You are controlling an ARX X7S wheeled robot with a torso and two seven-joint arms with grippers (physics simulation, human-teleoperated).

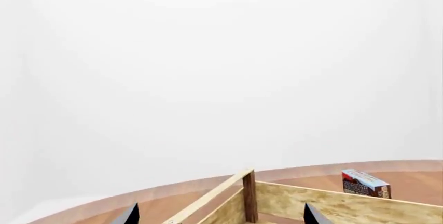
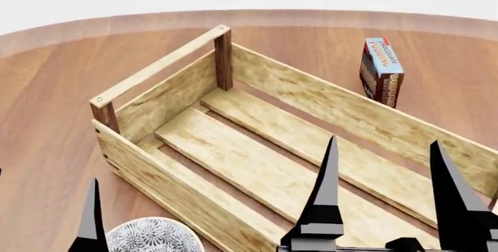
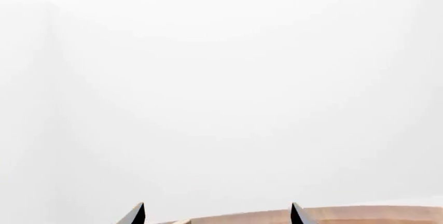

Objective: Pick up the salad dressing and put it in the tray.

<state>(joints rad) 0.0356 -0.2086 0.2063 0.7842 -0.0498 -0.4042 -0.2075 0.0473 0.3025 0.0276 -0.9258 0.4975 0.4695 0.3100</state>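
The tray (image 2: 327, 103), a light wood crate with a slatted bottom and dark corner posts, lies diagonally across the head view and holds nothing. One corner of it shows in the left wrist view (image 1: 332, 203). The salad dressing is not in any view. My right gripper (image 2: 383, 141) is open and empty, its fingers pointing up over the tray's near right part. It is also open in its wrist view (image 3: 217, 208). My left gripper (image 2: 46, 176) is open and empty at the lower left, outside the tray. Its fingers stand wide apart in its wrist view (image 1: 221, 211).
An upright blue-and-brown box (image 2: 381, 71) stands beyond the tray's far wall and also shows in the left wrist view (image 1: 364, 183). A white-grey patterned bowl (image 2: 151, 235) sits by the tray's near left wall. The round wooden table's edge (image 2: 257, 16) curves behind.
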